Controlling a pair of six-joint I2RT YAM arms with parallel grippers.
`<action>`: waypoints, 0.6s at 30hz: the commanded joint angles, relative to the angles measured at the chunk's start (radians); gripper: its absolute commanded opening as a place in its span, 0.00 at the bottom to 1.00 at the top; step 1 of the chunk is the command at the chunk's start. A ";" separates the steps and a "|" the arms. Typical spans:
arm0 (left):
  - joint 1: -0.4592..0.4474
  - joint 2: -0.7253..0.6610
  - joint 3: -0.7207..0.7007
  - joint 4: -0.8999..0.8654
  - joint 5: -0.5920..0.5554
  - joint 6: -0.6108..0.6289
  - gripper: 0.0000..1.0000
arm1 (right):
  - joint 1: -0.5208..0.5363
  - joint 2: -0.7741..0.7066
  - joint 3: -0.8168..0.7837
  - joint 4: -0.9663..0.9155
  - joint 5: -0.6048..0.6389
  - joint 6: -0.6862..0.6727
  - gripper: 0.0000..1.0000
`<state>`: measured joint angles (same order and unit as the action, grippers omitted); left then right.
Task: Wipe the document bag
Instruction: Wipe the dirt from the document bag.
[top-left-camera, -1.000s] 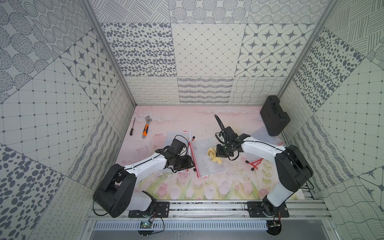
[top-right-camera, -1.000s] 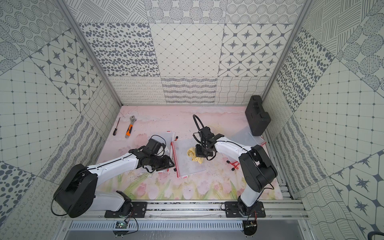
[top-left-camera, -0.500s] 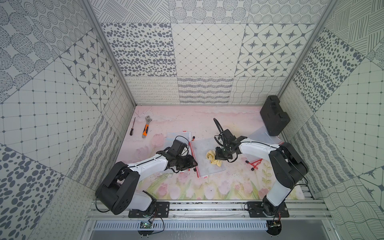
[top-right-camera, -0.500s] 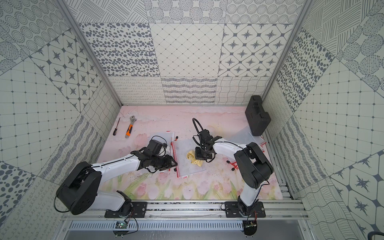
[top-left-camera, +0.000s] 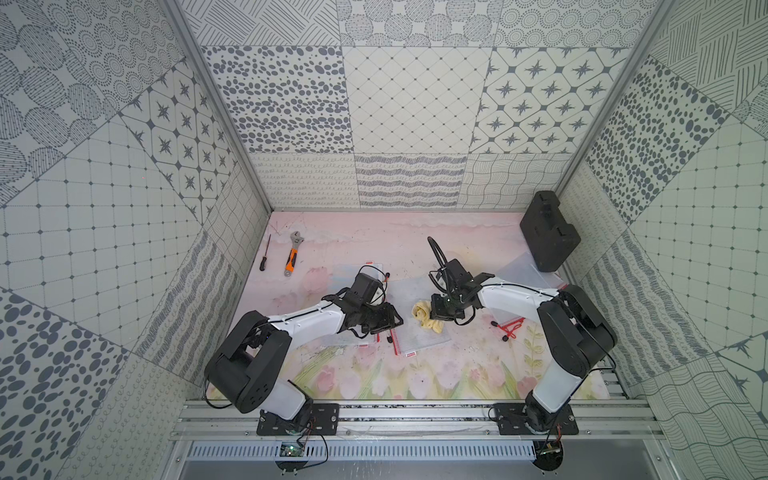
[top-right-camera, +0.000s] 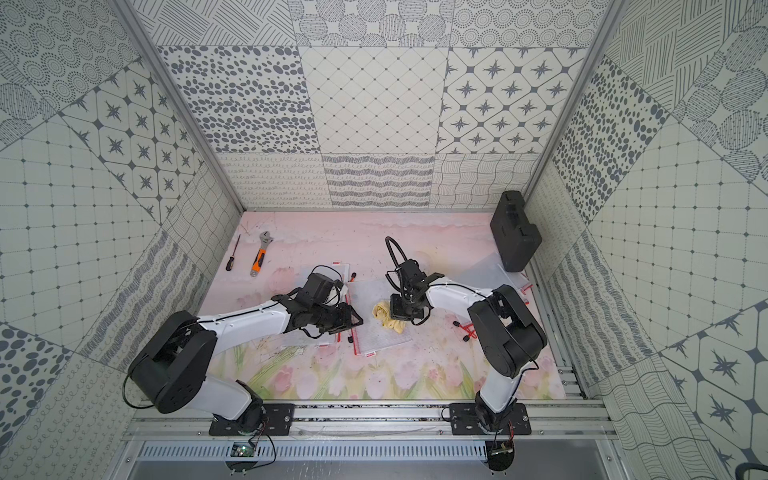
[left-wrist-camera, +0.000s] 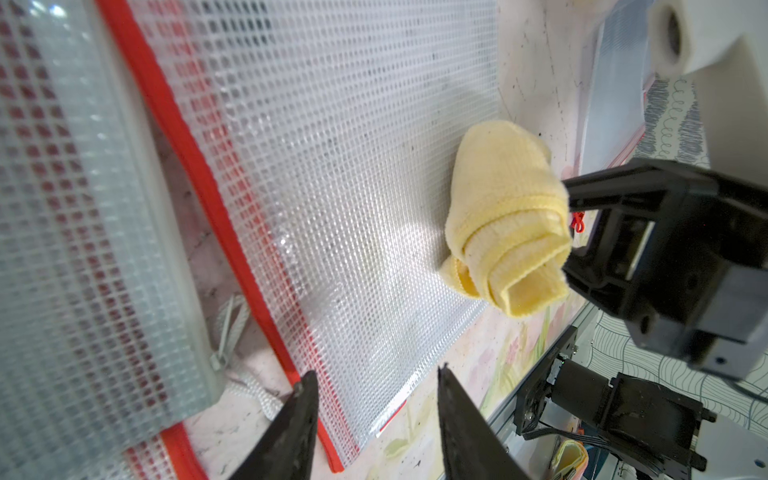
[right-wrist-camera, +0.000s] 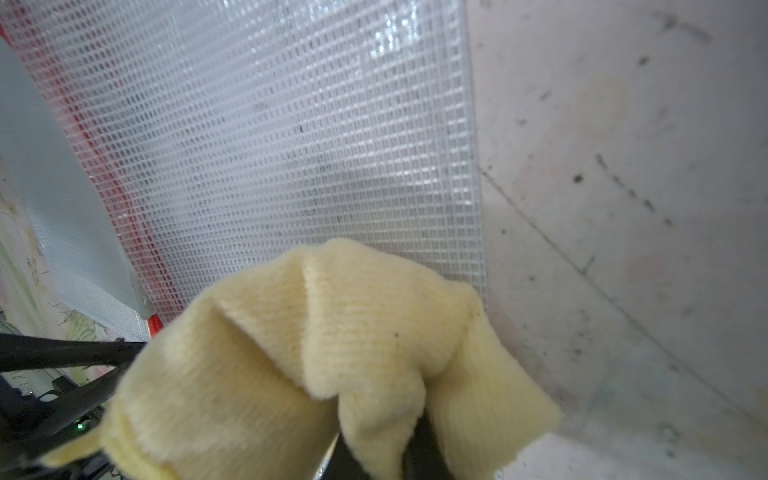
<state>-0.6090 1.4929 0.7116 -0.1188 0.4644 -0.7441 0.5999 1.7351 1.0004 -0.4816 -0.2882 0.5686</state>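
Note:
The document bag (top-left-camera: 417, 340) (top-right-camera: 380, 334) is a clear mesh pouch with a red zipper edge, lying flat at mid-floor. My right gripper (top-left-camera: 435, 312) (top-right-camera: 397, 312) is shut on a bunched yellow cloth (top-left-camera: 425, 318) (top-right-camera: 386, 316) that rests on the bag. The right wrist view shows the cloth (right-wrist-camera: 332, 353) covering the gripper (right-wrist-camera: 374, 461), with the bag's mesh (right-wrist-camera: 270, 145) beyond. My left gripper (top-left-camera: 388, 326) (top-right-camera: 350, 322) (left-wrist-camera: 374, 378) is open, its jaws astride the bag's red zipper near a corner, holding nothing. The left wrist view shows the bag (left-wrist-camera: 332, 166) and the cloth (left-wrist-camera: 507, 216).
A second mesh bag (top-left-camera: 353, 274) (left-wrist-camera: 62, 208) lies under my left arm, and a third (top-left-camera: 523, 270) by the black case (top-left-camera: 548, 232) at the back right. A wrench (top-left-camera: 293, 253) and a screwdriver (top-left-camera: 265, 257) lie back left. A red clamp (top-left-camera: 509, 328) lies right of the bag.
My right gripper has lowered the cloth a little, in about the same place on the bag. My left gripper has shifted right to the zipper edge and its jaws have narrowed slightly.

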 joint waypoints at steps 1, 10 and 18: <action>-0.008 -0.024 0.007 -0.025 -0.037 0.001 0.47 | 0.006 0.017 -0.026 0.003 0.011 -0.001 0.00; -0.035 0.008 0.031 -0.106 -0.096 0.022 0.46 | 0.006 0.034 -0.024 0.012 -0.002 0.002 0.00; -0.049 0.039 0.028 -0.102 -0.124 0.017 0.46 | 0.005 0.039 -0.027 0.012 -0.007 0.003 0.00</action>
<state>-0.6434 1.5120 0.7288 -0.1871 0.3870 -0.7471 0.5999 1.7363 1.0000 -0.4793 -0.2955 0.5686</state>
